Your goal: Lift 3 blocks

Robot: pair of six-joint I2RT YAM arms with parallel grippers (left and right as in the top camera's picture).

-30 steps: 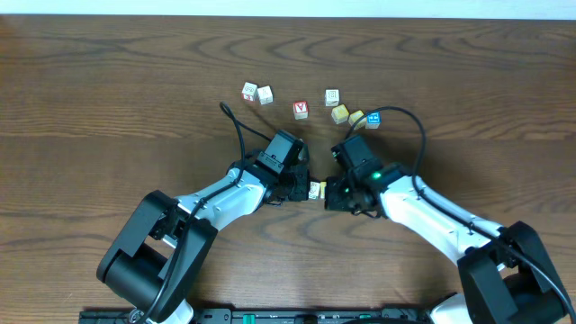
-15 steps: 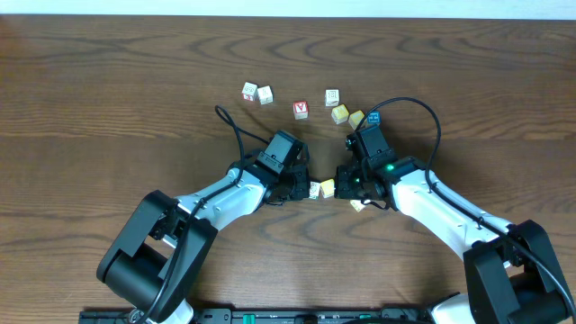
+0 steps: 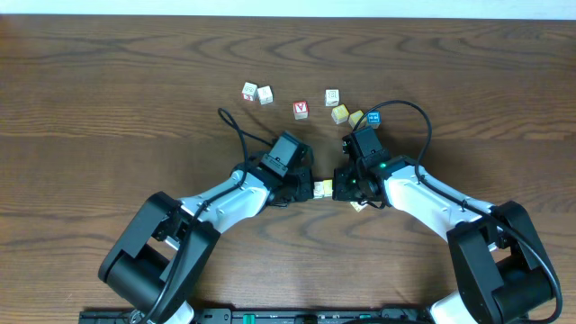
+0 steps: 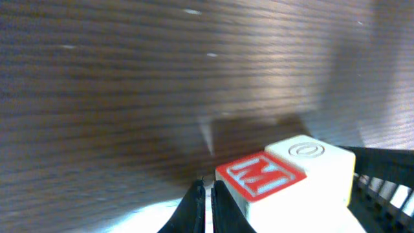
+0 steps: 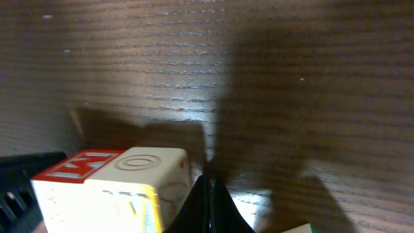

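Gathering step: left hand (image 4: 207,194) and right hand (image 5: 208,191), both closed and empty, are bracketing the white block (image 3: 317,189) and yellow block (image 3: 328,188), while the cream block (image 3: 358,205), lying just beside the right hand, is probably needing alignment before lifting.

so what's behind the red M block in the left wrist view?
A cream block with a circle on top, touching the M block; past it, the right gripper. Their touching faces and undersides are hidden.

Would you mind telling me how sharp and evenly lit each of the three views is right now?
Overhead: sharp and evenly lit, table grain clear. Left wrist: wood grain smeared, cream block crisper, pale glare bottom left. Right wrist: broad dark shadow across the table, glare patch near the bottom edge.
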